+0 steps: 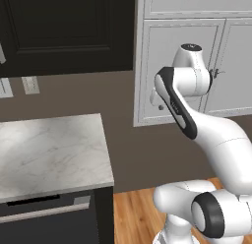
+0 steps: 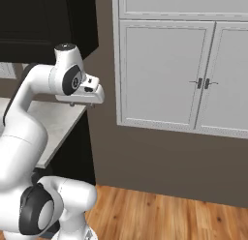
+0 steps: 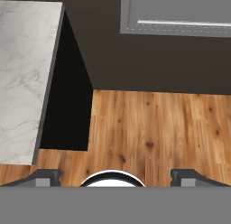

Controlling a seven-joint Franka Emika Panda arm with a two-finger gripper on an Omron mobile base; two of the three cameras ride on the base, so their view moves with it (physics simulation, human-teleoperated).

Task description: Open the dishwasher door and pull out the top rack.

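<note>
- One pincer (image 3: 115,177), fingers spread wide, grasping nothing, high over the wood floor (image 3: 153,128).
- One dishwasher door (image 1: 47,216), closed, under the marble worktop (image 1: 49,149).
- Two white cabinet doors (image 2: 164,72).
- No writing legible.

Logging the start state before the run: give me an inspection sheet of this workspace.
Surface: marble countertop, bare where visible.
Job's things: dishwasher door shut, silver bar handle along its top; top rack nothing seen.
Clutter: nothing seen.
Grippers: gripper open, holding nothing, facing down over the wood floor.
Cables: nothing seen.
Surroundings: white cabinet doors shut, dark wall, two wall outlets.
</note>
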